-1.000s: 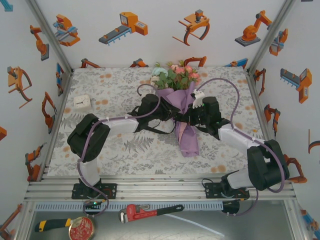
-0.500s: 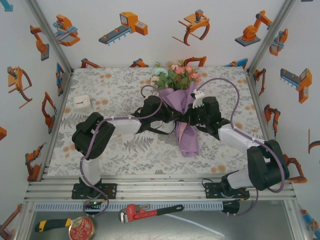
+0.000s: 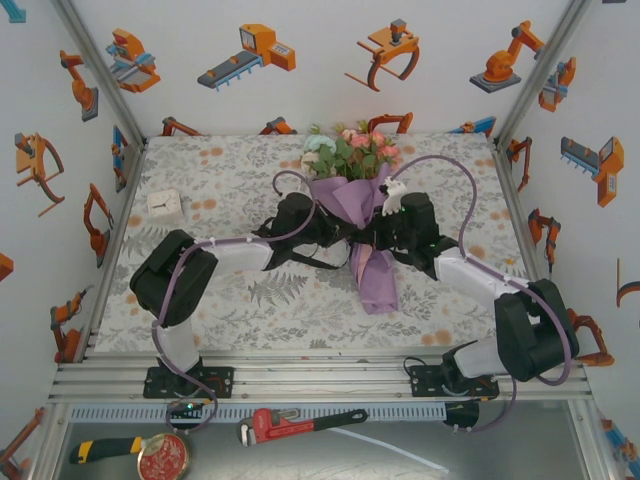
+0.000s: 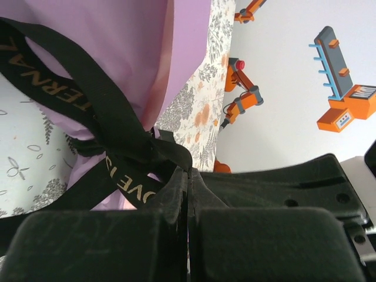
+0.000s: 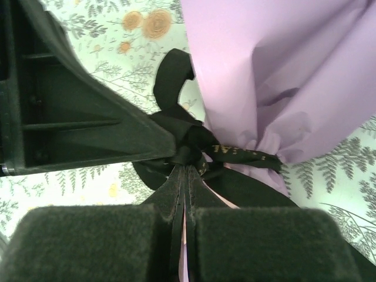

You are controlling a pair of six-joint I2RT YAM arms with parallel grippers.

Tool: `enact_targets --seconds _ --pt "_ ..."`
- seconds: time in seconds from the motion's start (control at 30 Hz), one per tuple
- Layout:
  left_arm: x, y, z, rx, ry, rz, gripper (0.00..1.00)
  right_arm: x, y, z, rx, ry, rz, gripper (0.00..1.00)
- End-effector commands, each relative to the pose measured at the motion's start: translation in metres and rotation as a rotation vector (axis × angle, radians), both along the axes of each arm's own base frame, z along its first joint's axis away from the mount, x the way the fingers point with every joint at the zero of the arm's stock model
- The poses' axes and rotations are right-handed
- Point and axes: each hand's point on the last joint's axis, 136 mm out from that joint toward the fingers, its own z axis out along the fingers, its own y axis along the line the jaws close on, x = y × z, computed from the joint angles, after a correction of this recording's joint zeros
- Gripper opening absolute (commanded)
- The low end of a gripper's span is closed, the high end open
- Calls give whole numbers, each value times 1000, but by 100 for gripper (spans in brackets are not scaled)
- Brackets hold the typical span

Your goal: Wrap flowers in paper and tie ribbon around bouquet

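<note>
The bouquet point(image 3: 366, 225) lies mid-table, its flowers point(image 3: 350, 150) pointing to the back wall and the lilac paper point(image 3: 372, 280) tapering toward me. A black ribbon point(image 3: 352, 243) with gold lettering is knotted round the paper's waist. My left gripper point(image 3: 337, 233) comes in from the left and is shut on a ribbon point(image 4: 111, 147) strand at its tips point(image 4: 189, 171), close beside the lilac paper point(image 4: 117, 35). My right gripper point(image 3: 377, 236) comes from the right, shut on the ribbon point(image 5: 241, 154) at the knot point(image 5: 187, 163) against the paper point(image 5: 282, 70). The two grippers almost touch.
A small white square object point(image 3: 164, 204) lies at the table's left. A red wrench point(image 3: 300, 424), a round tin point(image 3: 162, 457) and a yellow-handled tool point(image 3: 105, 449) rest on the shelf below the arm bases. Printed walls close in the left, back and right.
My left gripper has closed from partly open onto the ribbon strand. The left arm's elbow has shifted a little left. The right arm and the bouquet have stayed in place.
</note>
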Motion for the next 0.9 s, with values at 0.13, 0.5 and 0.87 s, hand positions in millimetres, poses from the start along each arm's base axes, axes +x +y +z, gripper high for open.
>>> enact_targets --seconds 0.13,0.5,0.87 --pt "6 20 12 -21 -33 20 0 19 -39 -2 52 25 -163 0" --pt "9 19 12 -34 -37 12 0 21 -46 -2 34 24 -198 0" --pt "22 57 46 148 -242 43 42 19 -41 -3 33 34 -166 0"
